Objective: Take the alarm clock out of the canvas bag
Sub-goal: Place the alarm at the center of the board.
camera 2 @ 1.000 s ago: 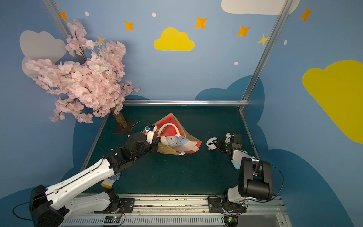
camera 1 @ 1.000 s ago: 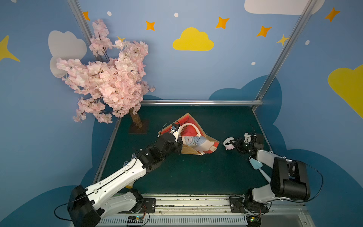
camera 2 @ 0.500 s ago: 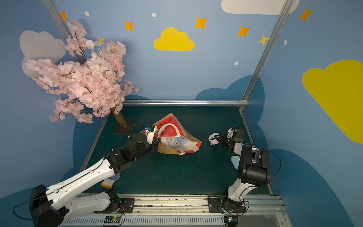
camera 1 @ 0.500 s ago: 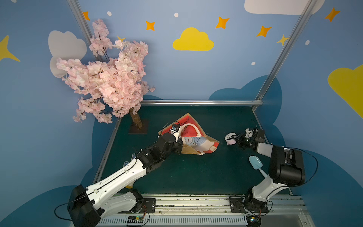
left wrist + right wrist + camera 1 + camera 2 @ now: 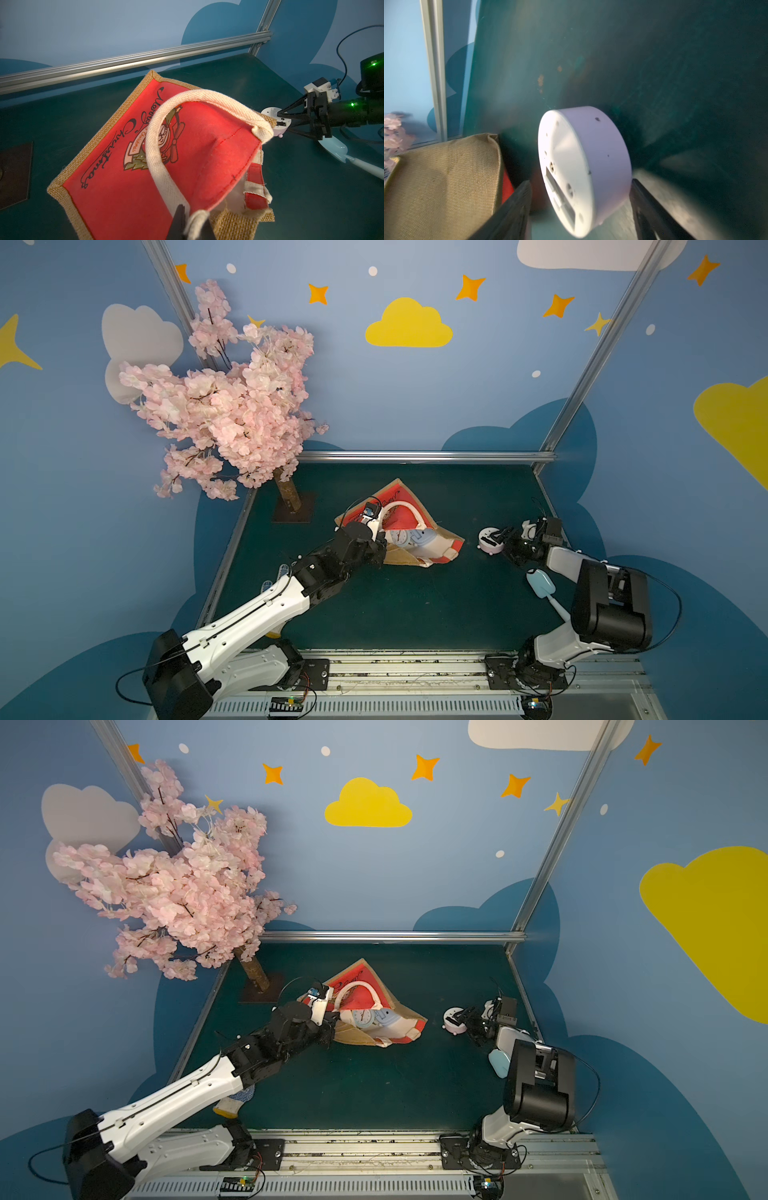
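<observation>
In both top views the alarm clock point(image 5: 489, 540) stands on the green table point(image 5: 415, 605), well clear of the canvas bag point(image 5: 401, 508) and toward the right side. The right gripper point(image 5: 497, 538) brackets it. A second ago its fingers were drawn in on the clock; now they stand spread. That is a release, but I judge the extraction not yet complete, with an object still in the bag. The bag lies slumped mid-table with its mouth toward the clock and the left gripper point(image 5: 380, 541) at its near rim. A pale-blue round dial point(image 5: 400, 537) shows in the mouth. Left wrist view: the fingers point(image 5: 178, 220) are clamped together on the base of the cream webbing handle point(image 5: 158, 128) — thick, flat-woven, frayed at its ends. Coarse tan jute borders a smooth red panel bearing black script and a round emblem. Right wrist view: the fingers point(image 5: 517, 205) stand wide on either side of a smooth white plastic drum, its flat back carrying a recessed hatch and small holes — whether the far finger touches it cannot be told.
</observation>
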